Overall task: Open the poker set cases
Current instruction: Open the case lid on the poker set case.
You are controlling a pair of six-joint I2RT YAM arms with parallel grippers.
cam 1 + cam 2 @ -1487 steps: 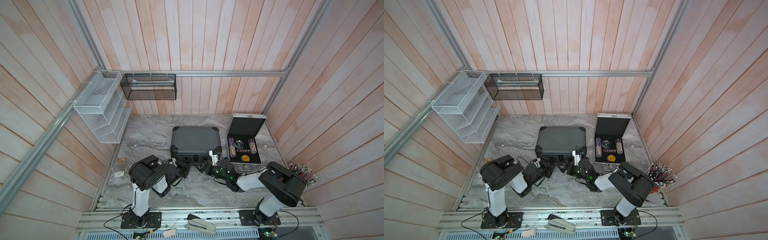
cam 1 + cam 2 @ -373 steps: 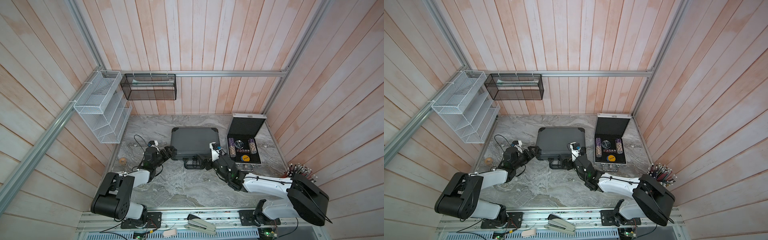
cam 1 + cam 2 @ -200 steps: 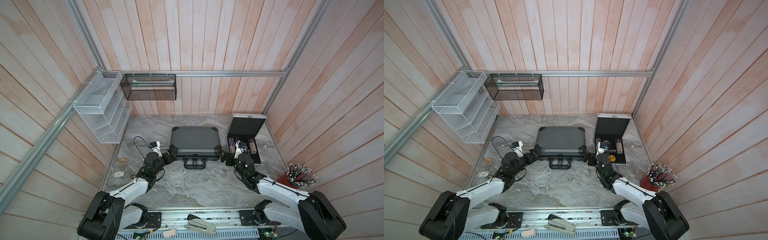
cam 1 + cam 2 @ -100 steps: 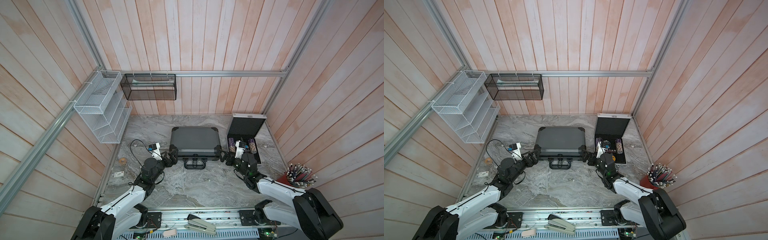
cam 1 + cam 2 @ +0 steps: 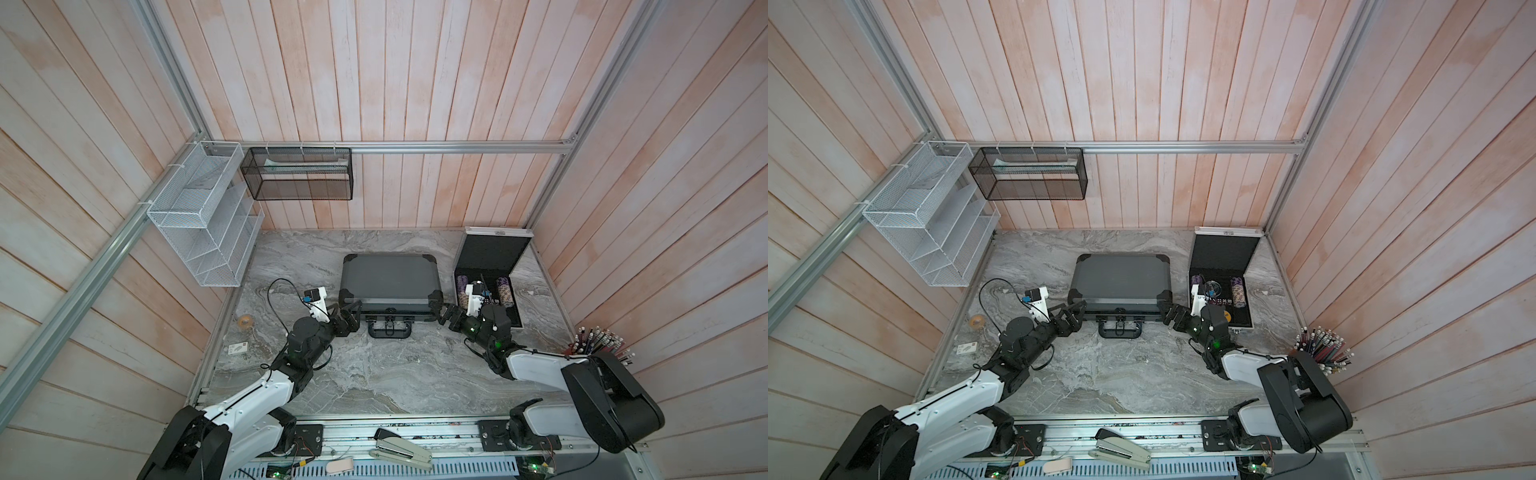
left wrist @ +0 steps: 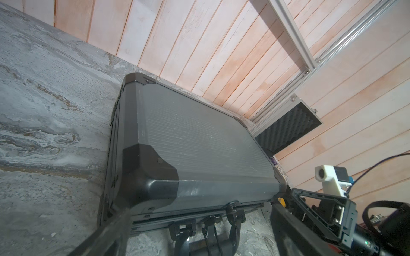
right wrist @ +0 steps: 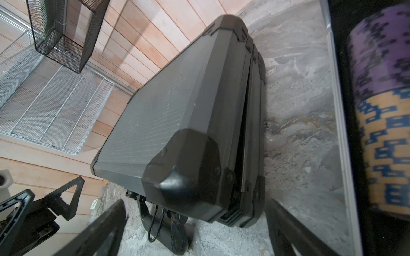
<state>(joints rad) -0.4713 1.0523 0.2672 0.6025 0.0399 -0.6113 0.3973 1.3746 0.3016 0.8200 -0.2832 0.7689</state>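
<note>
While the left gripper and right gripper gape beside the grey case, the card is unreadable.

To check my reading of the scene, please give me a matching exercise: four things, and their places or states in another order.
1 dark grey case
2 silver case
3 stapler
4 pencils

a on the front rail
b lid up, chips showing
c right edge of the table
d middle of the table, black handle

Pairs: 1-d, 2-b, 3-a, 4-c
</note>
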